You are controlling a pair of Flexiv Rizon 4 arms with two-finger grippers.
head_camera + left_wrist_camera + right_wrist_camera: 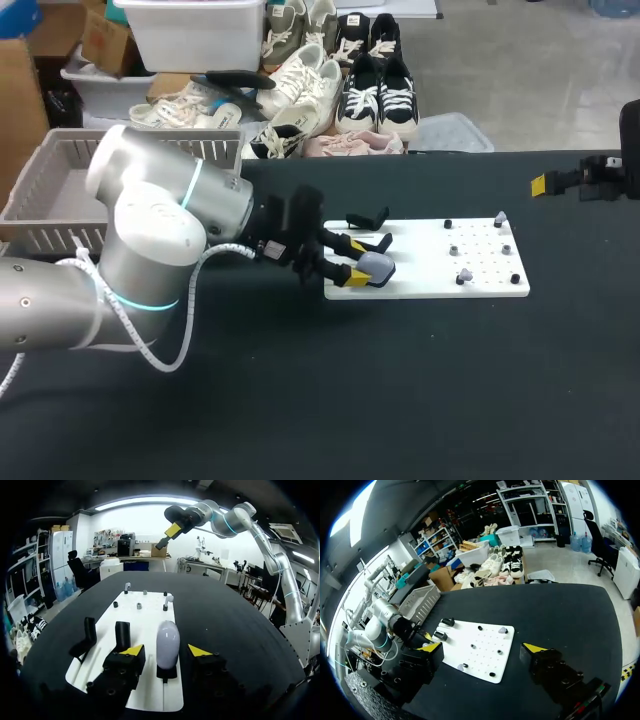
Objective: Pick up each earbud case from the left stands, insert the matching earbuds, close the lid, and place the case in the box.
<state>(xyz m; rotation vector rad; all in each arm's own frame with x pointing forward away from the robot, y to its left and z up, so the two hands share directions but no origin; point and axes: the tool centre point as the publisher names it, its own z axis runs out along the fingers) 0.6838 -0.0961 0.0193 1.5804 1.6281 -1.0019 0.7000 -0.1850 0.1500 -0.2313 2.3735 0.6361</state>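
Left gripper [166, 651] jaws apart, straddling the rounded pale-grey earbud case [167, 636], not clamped. Case sits on a small black stand [166, 673] at the near end of the white perforated plate [150, 615]. Right gripper [482, 647] jaws wide apart, well past the plate's other end. Grey slatted plastic basket [60, 190] at the far-left table corner.

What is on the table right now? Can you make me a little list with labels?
table: black table
board: white board with pegs, lying flat on the table
case: pale earbud case, standing on a black stand on the board
empty stands: two black stands beside the case
left gripper: left gripper open, one finger on each side of the case
right gripper: right gripper open, empty, up in the air
basket: grey basket by the left arm
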